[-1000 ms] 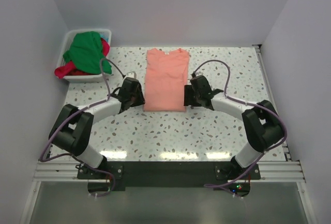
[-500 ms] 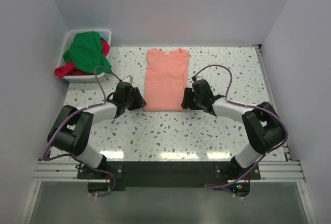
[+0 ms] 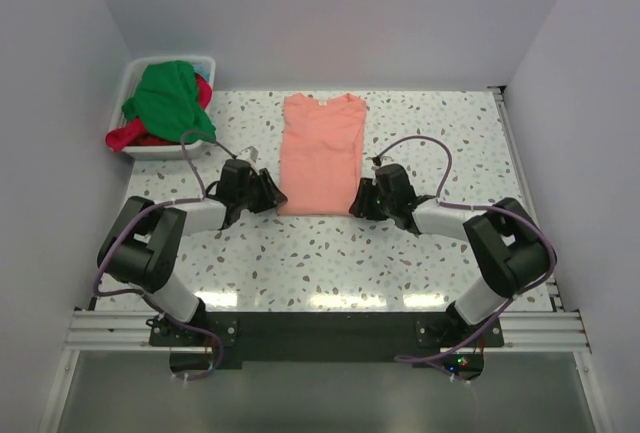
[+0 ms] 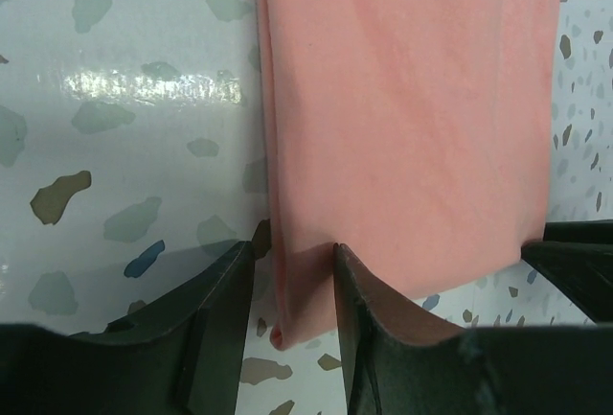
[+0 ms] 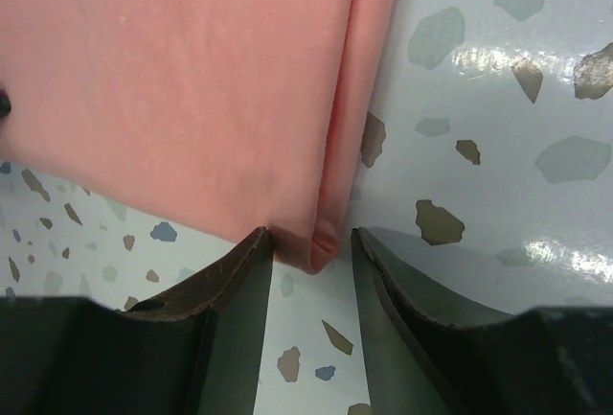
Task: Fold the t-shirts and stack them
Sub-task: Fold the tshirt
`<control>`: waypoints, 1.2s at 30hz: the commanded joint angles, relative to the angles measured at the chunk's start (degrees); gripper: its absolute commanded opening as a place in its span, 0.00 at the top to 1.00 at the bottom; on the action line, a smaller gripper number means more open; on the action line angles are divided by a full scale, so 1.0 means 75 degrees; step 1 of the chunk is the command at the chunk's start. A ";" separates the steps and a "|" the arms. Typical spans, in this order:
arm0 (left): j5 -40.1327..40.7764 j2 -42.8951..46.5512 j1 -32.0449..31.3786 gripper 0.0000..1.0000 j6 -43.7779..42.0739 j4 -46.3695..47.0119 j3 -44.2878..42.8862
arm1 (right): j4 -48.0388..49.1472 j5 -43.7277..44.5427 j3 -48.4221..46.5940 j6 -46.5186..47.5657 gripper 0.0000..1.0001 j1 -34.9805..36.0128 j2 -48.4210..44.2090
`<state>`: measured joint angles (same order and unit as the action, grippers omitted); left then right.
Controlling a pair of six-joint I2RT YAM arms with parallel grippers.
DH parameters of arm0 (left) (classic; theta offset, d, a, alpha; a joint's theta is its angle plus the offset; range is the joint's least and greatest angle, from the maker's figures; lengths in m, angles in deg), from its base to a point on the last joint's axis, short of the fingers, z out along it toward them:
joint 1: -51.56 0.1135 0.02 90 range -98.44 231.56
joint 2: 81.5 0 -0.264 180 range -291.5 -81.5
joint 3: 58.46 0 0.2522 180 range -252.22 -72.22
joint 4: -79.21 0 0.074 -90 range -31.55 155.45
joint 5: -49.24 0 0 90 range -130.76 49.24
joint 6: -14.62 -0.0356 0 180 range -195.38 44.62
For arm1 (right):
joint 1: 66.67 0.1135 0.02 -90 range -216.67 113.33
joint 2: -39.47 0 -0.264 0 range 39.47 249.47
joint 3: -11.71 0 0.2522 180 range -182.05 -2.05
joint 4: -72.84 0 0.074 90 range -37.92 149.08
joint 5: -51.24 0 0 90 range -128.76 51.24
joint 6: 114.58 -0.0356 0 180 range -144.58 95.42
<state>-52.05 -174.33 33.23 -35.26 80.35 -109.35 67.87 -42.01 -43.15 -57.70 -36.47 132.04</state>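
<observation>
Well, the salmon-pink soft cloth t-shirt (image 3: 320, 153) lay folded into a long strip on the middle of the speckled table (image 3: 300, 253), collar end far. I saw the left gripper (image 4: 292, 252) low at its near left corner, fingers spread with the folded edge between them, one finger touching the cloth. The right gripper (image 5: 309, 235) sat at the near right corner, fingers likewise apart around that corner. Far left, the white plastic tub (image 3: 150, 150) held the bright green t-shirt (image 3: 165, 93) heaped over the red-magenta t-shirt (image 3: 125, 136).
</observation>
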 commanded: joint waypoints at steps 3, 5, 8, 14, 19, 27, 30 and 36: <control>-0.0299 -0.0208 0.0100 0.58 0.0112 0.0487 0.0145 | 0.0784 -0.0247 0.0066 -0.0189 0.62 -0.0018 0.0254; -0.0299 -0.0208 0.0112 0.61 0.0112 0.0487 0.0145 | 0.0738 -0.0259 0.0031 -0.0189 0.69 -0.0007 0.0313; -0.0160 -0.0196 0.0100 0.69 0.0007 0.0335 0.0087 | 0.0655 -0.0282 0.0019 -0.0177 0.81 -0.0018 0.0301; 0.0087 -0.0044 0.0100 0.78 -0.0310 -0.0169 -0.0113 | 0.0632 -0.0352 0.0125 -0.0177 1.00 -0.0007 0.0243; -0.0030 -0.0008 0.0111 0.90 -0.0357 -0.0135 -0.0066 | 0.0562 -0.0259 0.0230 -0.0236 1.00 -0.0018 0.0091; -0.0276 0.0260 0.0088 1.00 -0.0310 -0.0041 0.0274 | 0.0233 0.0058 0.0839 -0.0329 1.00 -0.0018 -0.0799; -0.0358 0.0494 0.0088 1.00 -0.0275 -0.0006 0.0449 | 0.0187 0.0116 0.1179 -0.0400 1.00 -0.0018 -0.1093; -0.0464 0.1022 -0.0204 1.00 -0.0135 0.0030 0.0813 | 0.0034 0.0163 0.1777 -0.0494 1.00 -0.0007 -0.1807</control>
<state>-56.02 -170.51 32.97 -35.96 80.02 -104.82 70.65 -43.21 -32.59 -61.02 -36.34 121.86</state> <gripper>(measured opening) 0.019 0.020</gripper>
